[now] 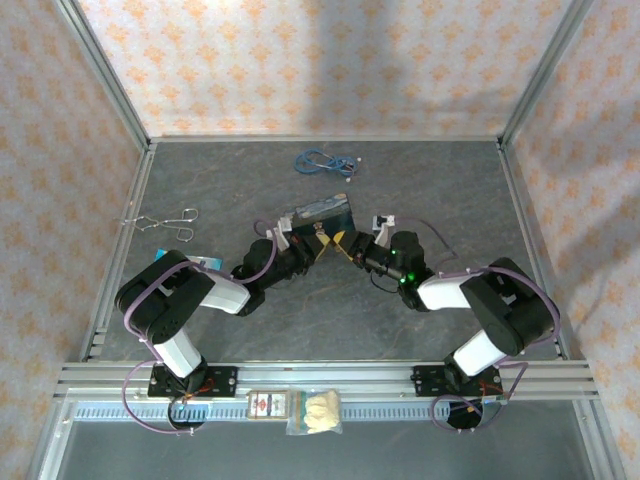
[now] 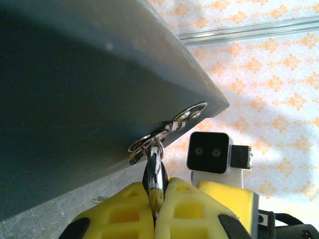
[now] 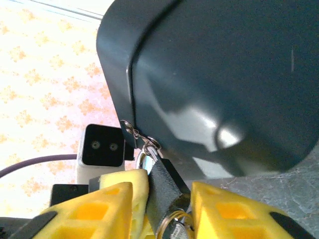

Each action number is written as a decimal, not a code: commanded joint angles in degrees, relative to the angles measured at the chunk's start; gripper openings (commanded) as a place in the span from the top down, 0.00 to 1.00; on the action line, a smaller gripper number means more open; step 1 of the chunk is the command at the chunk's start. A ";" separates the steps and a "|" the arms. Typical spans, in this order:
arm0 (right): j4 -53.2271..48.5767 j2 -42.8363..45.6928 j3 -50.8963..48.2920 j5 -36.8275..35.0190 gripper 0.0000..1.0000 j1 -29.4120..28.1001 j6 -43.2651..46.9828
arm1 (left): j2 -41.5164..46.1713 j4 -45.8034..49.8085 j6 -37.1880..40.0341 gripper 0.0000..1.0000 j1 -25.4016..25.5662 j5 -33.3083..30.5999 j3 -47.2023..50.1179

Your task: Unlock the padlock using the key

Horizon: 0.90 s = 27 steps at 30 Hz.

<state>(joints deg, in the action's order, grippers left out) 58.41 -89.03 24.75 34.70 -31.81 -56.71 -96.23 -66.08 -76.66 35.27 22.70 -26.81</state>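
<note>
**A:** Materials and shapes?

**B:** We log the tin as smooth dark sheet metal with rounded corners and a bright hasp at its edge. The padlock is a small, flat, dark block. Its thin silvery loop passes through the hasp, and a wire ring sits at its foot. The table is grey and marbled.

**A:** Arm poses?

**B:** From above, both arms reach low and inward, and we see them meet nose to nose at the tin, mid-table.

**A:** Jaws?

**B:** The left gripper has its yellow ribbed pads pressed together on the padlock, seen edge-on. The right gripper straddles the padlock body with its jaws partly apart. We cannot tell whether they pinch it.
</note>
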 commanded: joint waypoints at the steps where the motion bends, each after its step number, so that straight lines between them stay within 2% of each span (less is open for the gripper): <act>1: 5.39 -0.94 0.39 1.75 0.69 -0.41 -1.21 | 1.08 -1.94 -0.77 1.00 0.24 0.43 0.09; 9: 5.83 -0.74 -2.15 1.50 0.69 -0.97 -1.93 | 1.66 -1.85 -1.01 1.00 0.19 -1.53 0.00; 12: 5.14 -0.66 -2.42 1.17 0.59 -1.03 -2.18 | 1.15 -3.37 -1.87 1.00 0.24 -1.95 -0.16; 14: 5.36 -0.59 -2.76 0.96 0.57 -0.98 -2.35 | 0.88 -3.70 -2.00 1.00 0.24 -1.81 -0.56; 17: 5.94 -0.64 -2.75 0.94 0.63 -0.97 -2.66 | 0.99 -3.49 -1.93 1.00 0.24 -1.87 -0.79; 23: 7.24 -1.89 -1.66 1.64 0.82 -0.97 -3.28 | 1.41 -3.33 -1.99 1.00 0.33 -1.89 -0.23; 27: 12.44 -4.21 -2.30 3.00 0.85 -0.97 -6.83 | 1.57 -3.26 -1.91 1.00 0.42 -2.46 0.00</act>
<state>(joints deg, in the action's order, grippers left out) 64.49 -91.94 22.44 35.57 -32.47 -61.08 -96.23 -66.13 -77.84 35.27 21.41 -26.83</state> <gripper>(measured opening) 0.154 0.048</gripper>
